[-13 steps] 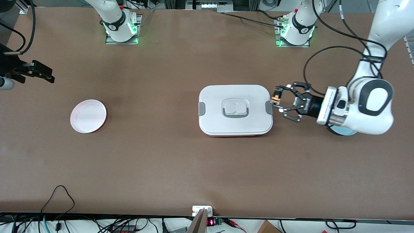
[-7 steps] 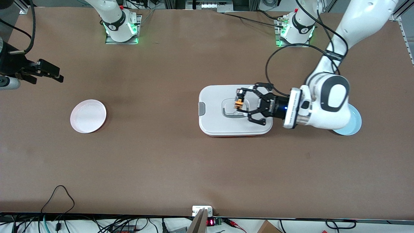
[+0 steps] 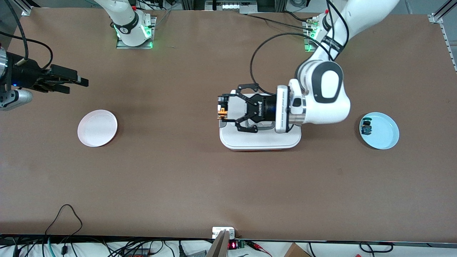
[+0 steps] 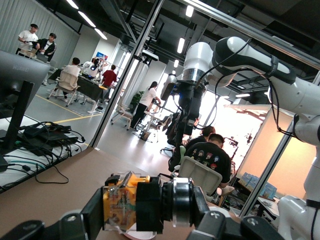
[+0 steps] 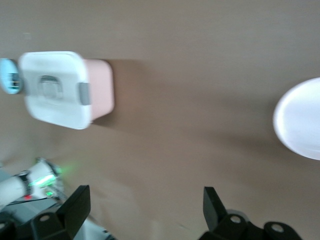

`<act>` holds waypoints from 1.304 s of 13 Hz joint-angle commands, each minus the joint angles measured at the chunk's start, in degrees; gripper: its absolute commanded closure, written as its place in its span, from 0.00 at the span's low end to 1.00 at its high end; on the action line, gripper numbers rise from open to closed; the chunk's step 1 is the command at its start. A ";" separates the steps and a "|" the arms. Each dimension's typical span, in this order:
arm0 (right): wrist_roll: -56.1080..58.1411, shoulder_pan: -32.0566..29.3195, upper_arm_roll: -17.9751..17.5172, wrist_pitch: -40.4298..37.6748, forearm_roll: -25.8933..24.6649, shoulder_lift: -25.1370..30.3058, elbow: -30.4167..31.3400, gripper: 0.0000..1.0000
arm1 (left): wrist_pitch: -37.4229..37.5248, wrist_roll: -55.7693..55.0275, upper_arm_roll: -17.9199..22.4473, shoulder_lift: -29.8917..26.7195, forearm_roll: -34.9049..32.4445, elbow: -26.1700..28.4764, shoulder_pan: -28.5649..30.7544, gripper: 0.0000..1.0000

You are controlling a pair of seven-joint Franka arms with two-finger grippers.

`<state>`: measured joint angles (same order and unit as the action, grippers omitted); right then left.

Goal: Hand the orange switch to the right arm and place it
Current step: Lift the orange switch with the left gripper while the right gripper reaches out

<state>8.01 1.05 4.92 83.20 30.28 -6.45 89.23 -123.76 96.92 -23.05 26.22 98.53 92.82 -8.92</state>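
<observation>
Front view, brown table, left gripper clamping orange switch

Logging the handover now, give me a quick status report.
Left gripper shut on orange switch, over the lidded box. Right gripper open, above bare table near the pink plate. Nothing between them.
</observation>
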 commanded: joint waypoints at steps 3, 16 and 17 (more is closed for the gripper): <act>-2.28 1.05 -0.53 -0.86 21.63 -1.46 3.13 0.00 | -13.59 -2.88 0.73 -1.08 1.49 -3.52 -7.50 1.00; -11.96 10.89 -0.53 8.37 58.91 -5.32 14.58 0.00 | 9.28 -0.86 0.99 -11.00 0.61 7.18 4.68 1.00; -12.14 11.77 -0.53 9.86 59.97 -6.19 13.62 0.00 | 12.20 0.36 0.99 -12.67 0.61 9.46 6.18 1.00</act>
<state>-3.86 11.39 4.15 90.95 87.48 -11.63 104.25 -116.22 94.98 -21.81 19.19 98.52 95.45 -5.51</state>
